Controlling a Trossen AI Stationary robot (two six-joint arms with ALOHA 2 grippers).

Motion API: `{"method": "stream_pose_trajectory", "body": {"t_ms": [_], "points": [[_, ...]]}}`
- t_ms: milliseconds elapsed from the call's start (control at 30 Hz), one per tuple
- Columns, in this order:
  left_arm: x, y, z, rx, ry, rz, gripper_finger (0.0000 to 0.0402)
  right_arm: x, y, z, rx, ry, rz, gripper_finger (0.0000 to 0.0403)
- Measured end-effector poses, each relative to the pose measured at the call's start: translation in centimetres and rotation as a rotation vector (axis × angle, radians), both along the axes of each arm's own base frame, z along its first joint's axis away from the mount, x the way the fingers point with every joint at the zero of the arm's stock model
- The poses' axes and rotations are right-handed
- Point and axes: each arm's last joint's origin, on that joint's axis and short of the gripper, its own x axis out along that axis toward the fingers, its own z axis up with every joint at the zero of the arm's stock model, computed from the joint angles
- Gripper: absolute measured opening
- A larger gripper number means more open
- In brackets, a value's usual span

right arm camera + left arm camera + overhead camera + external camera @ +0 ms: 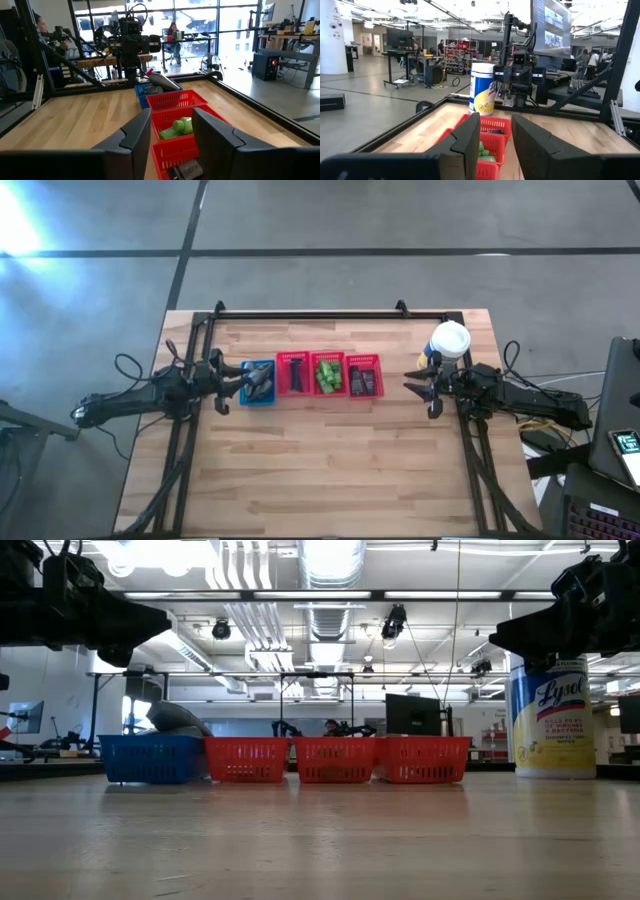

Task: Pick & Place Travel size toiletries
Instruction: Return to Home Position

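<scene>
High view puts the left gripper at the left end of the basket row, over the edge of the blue basket. Its wrist view shows its jaws parted with nothing between them. In the low view it hangs well above the table.

Grey-silver bottles lie piled in the blue basket. Just beside it, the left red basket holds what looks like a slim dark razor, though it is too small to be sure. The middle red basket holds bright green bottles, and the right red basket holds dark flat packets.

A white tub stands well apart from the row. The right gripper hovers just in front of it, raised, its jaws likewise apart and empty.
</scene>
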Motion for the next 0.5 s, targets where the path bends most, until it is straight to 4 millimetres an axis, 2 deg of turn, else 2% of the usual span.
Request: {"method": "stream_pose_trajectory", "body": {"t_ms": [500], "points": [[0.01, 0.01, -0.03, 0.0, 0.001, 0.003, 0.0117, -0.1, 0.4, 0.18, -0.003, -0.022, 0.037, 0.0176]]}}
